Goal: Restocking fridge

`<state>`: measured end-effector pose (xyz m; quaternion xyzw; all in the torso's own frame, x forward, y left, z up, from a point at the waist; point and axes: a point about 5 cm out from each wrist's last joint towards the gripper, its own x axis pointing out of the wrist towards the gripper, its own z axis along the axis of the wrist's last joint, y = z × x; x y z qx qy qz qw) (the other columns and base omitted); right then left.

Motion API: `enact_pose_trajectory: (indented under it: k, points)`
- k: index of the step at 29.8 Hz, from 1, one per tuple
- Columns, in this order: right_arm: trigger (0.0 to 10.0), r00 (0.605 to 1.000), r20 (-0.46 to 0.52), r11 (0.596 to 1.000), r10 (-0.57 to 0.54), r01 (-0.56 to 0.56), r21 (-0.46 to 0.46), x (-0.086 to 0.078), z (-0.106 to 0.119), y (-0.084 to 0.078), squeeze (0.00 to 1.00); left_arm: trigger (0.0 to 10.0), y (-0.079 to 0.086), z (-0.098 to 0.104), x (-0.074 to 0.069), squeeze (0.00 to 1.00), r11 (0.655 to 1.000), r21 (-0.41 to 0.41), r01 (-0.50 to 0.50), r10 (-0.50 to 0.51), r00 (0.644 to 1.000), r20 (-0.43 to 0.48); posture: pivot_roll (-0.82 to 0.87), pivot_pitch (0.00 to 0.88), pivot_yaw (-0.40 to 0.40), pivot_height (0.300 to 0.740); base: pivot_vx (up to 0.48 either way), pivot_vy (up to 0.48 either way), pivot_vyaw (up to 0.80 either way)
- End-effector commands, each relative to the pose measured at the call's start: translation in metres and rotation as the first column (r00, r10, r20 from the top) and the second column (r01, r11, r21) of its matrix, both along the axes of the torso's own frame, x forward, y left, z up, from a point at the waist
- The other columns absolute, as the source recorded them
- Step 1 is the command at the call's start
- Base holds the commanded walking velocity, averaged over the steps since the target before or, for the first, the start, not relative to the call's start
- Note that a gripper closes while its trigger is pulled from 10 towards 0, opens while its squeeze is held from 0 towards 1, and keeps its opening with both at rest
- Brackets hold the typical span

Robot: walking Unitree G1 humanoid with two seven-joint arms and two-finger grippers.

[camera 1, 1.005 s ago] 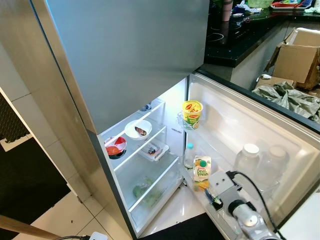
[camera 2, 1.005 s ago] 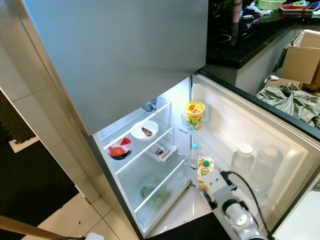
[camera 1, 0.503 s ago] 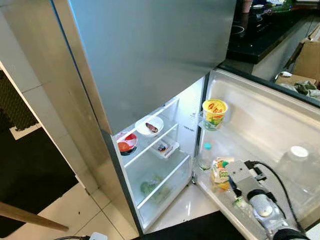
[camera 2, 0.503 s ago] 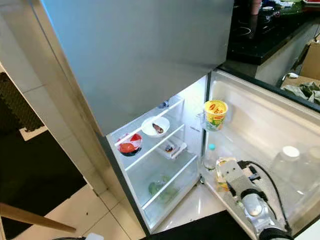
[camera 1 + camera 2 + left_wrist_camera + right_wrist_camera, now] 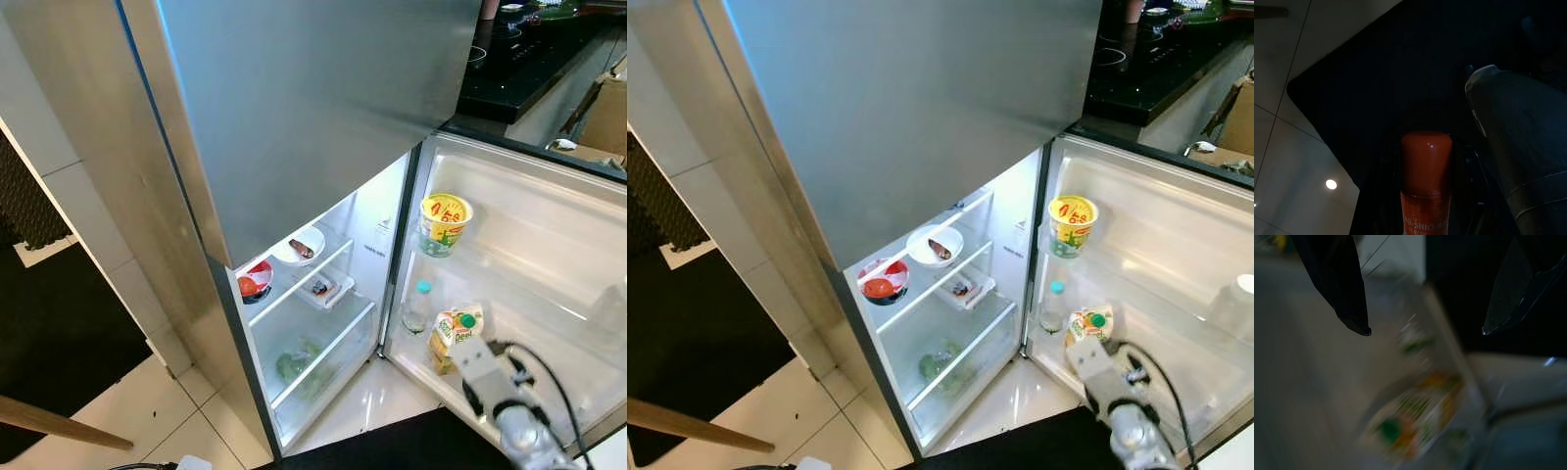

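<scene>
Juice carton (image 5: 450, 336) beside water bottle (image 5: 417, 307)

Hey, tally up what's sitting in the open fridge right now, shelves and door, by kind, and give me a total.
Bowls: 2, white and red
Trays: 1
Greens: 1
Noodle cups: 1
Bottles: 1
Juice cartons: 1
Jars: 2
Total: at least 9
</scene>
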<state>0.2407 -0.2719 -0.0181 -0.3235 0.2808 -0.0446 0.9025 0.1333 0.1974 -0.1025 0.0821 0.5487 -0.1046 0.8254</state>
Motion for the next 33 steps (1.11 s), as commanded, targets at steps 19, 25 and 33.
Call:
enact_pose_trajectory:
  k: [19,25,33]
  points:
    - [10.0,0.793,-0.603,0.965,-0.088,0.219,0.147,-0.167,-0.092,0.034,0.00,10.0,0.004,0.000,-0.001,0.00,1.000,0.022,0.009,-0.009,1.000,0.001,-0.19,0.019,0.096,0.740,0.000,-0.118,0.00]
    - [10.0,0.784,-0.612,0.955,-0.100,0.249,0.163,-0.169,-0.093,0.036,0.00,10.0,0.004,0.002,0.003,0.00,1.000,0.021,0.014,-0.014,1.000,0.010,-0.20,0.019,0.102,0.740,0.000,-0.459,0.00]
    - [10.0,0.787,-0.610,0.953,-0.085,0.243,0.180,-0.162,-0.092,0.038,0.00,10.0,0.005,0.003,0.006,0.00,1.000,0.023,0.012,-0.013,1.000,0.018,-0.20,0.016,0.103,0.740,0.000,-0.055,-0.58]
